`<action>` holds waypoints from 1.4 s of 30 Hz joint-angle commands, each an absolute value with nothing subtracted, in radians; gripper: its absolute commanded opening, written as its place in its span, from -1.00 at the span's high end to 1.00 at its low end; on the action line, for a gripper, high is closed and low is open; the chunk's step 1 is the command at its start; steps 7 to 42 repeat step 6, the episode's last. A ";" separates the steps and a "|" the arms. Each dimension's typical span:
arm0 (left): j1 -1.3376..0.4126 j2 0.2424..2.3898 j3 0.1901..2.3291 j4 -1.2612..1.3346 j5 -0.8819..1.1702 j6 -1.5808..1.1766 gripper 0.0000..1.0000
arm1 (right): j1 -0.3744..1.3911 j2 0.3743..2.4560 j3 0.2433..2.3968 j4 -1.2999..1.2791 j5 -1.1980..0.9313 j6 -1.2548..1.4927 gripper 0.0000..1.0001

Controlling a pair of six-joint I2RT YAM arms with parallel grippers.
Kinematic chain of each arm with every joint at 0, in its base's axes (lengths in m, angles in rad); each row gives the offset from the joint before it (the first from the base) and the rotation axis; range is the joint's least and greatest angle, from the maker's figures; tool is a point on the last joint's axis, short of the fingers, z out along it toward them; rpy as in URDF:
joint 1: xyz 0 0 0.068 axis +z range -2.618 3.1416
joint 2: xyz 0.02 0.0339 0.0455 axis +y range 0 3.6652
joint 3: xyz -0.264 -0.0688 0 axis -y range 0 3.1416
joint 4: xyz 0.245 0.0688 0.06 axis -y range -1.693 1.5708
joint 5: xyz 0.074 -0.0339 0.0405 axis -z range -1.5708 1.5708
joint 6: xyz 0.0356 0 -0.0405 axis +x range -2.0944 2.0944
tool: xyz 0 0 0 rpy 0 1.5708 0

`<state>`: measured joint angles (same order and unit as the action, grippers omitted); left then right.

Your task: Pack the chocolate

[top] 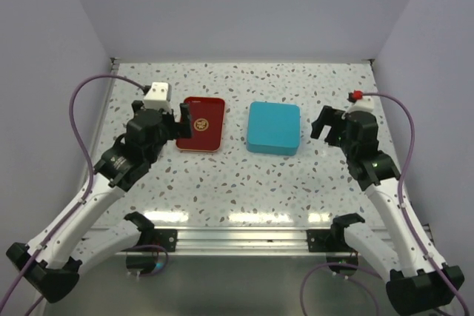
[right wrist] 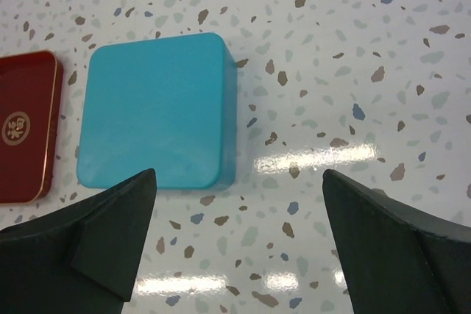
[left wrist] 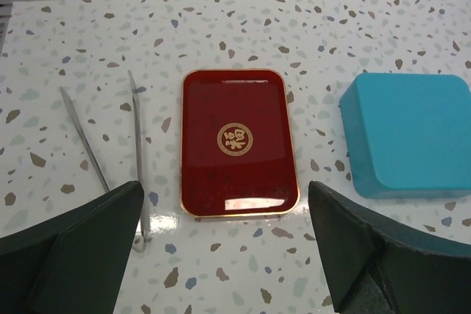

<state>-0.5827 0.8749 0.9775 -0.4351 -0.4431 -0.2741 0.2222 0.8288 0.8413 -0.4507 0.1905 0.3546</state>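
Note:
No chocolate pieces show in any view. The red tray with a gold emblem lies empty left of centre; it also shows in the left wrist view. The teal square tin is closed under its lid, and no paper cups show. It also appears in the left wrist view and the right wrist view. My left gripper is open and empty above the tray's near-left edge, also in its own view. My right gripper is open and empty right of the tin, also in its own view.
Metal tweezers lie on the speckled table just left of the red tray. Walls close in the table at the back and both sides. A metal rail runs along the near edge.

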 commanded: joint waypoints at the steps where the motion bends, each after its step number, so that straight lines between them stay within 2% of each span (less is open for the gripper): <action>1: -0.580 0.864 0.994 -0.457 -0.456 -0.276 -1.00 | 0.219 0.808 0.879 -0.471 0.187 0.342 -0.97; 42: -0.580 0.867 0.996 -0.453 -0.465 -0.272 -1.00 | 0.219 0.807 0.879 -0.476 0.198 0.337 -0.97</action>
